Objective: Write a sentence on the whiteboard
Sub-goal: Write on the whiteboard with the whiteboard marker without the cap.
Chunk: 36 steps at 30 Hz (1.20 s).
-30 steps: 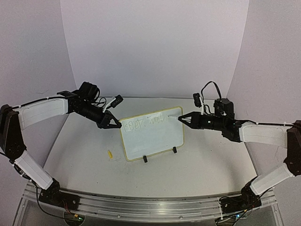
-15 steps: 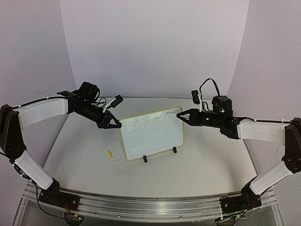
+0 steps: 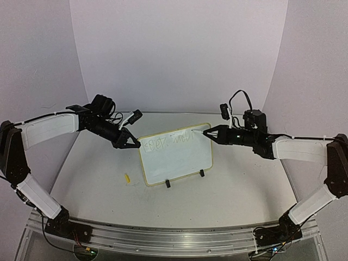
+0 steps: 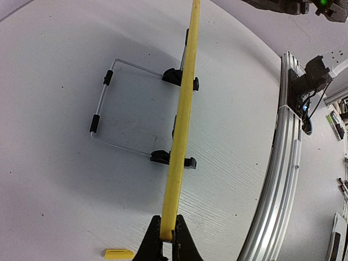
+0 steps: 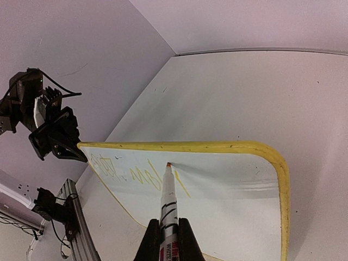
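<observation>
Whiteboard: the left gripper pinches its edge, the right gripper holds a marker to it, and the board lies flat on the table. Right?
Not flat: the top external view shows the whiteboard standing on its black clip feet. The rest holds: the left gripper pinches its edge and the right gripper holds a marker to it.

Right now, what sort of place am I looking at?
Probably a robotics lab bench: two arms bolted to a metal rail, plain white backdrop, left pincer gripping a whiteboard, right pincer holding a marker.
</observation>
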Each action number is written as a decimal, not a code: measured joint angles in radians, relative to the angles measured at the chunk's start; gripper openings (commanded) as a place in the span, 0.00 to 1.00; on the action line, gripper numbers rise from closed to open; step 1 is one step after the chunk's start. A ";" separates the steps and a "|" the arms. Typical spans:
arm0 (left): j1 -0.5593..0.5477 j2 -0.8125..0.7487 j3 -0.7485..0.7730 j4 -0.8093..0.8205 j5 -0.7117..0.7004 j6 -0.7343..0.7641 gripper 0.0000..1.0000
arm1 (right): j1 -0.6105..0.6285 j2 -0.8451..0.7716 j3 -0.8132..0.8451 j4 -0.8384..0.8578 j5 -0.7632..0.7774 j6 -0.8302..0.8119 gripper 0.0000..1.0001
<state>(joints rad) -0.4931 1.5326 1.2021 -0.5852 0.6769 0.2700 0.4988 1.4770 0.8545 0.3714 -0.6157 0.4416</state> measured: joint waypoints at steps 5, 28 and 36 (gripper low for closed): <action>0.000 0.000 0.000 0.000 0.000 0.000 0.00 | 0.000 0.001 0.001 0.000 0.009 0.000 0.00; -0.001 0.000 0.000 0.000 -0.001 0.001 0.00 | 0.000 -0.081 -0.066 0.006 0.031 0.004 0.00; -0.002 0.000 0.000 0.000 -0.001 0.001 0.00 | 0.000 -0.039 -0.065 0.001 0.054 0.003 0.00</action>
<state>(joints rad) -0.4947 1.5330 1.2022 -0.5850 0.6758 0.2707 0.4988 1.4383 0.7895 0.3721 -0.5615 0.4450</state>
